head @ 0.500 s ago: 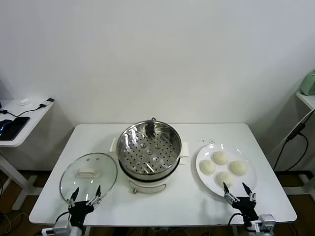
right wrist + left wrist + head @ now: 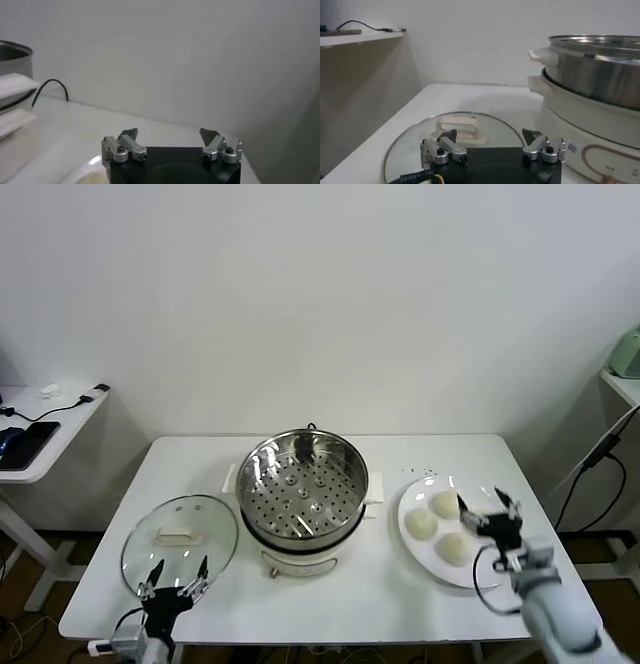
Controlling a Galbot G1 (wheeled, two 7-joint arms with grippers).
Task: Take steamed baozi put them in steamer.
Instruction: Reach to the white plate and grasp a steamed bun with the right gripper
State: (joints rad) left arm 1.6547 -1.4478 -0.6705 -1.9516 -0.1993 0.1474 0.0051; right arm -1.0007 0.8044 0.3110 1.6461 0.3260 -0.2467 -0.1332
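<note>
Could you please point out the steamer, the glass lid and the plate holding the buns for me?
steamer [image 2: 300, 489]: head view, on its perforated inner tray.
glass lid [image 2: 180, 536]: head view, on its white handle.
plate [image 2: 412, 499]: head view, on its bare rim.

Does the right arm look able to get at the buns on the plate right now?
Probably yes. The right gripper hangs with open jaws over the plate, right at the steamed baozi, which lie uncovered with nothing between.
</note>
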